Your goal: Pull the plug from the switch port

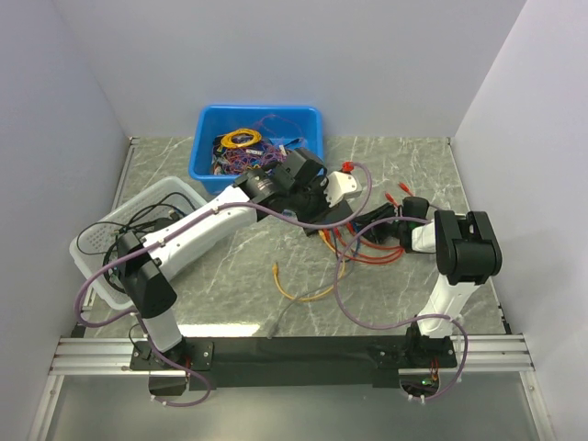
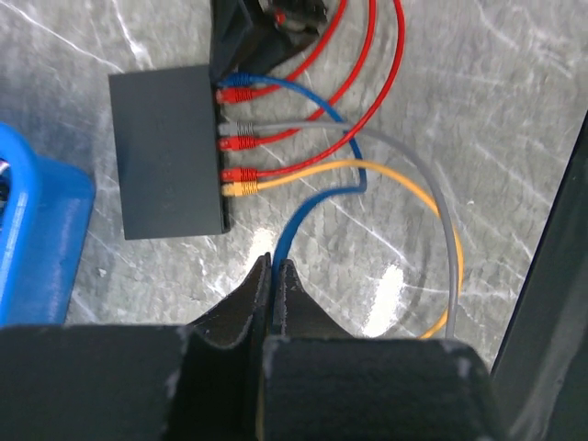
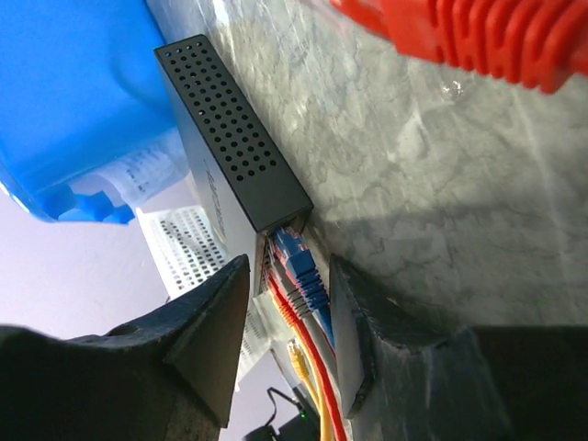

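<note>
The right gripper (image 3: 289, 265) stands open, its fingers astride the end of the port row on the switch (image 3: 230, 138). The blue plug (image 3: 296, 253) sits between them, seated in the end port at the switch's corner. I cannot tell whether either finger touches it. The grey plug (image 2: 241, 126), next along the row, lies close enough to be caught too. The plug looks small, hard and light, probably with a latch tab, while its blue cable (image 2: 287, 230) is limp. The best hold is likely the boot just outside the port, not the cable. The switch looks thin and light and may slide with the pull. The left gripper (image 2: 274, 276) is closed beyond the opposite end of the port edge and is not bracing the switch.
</note>
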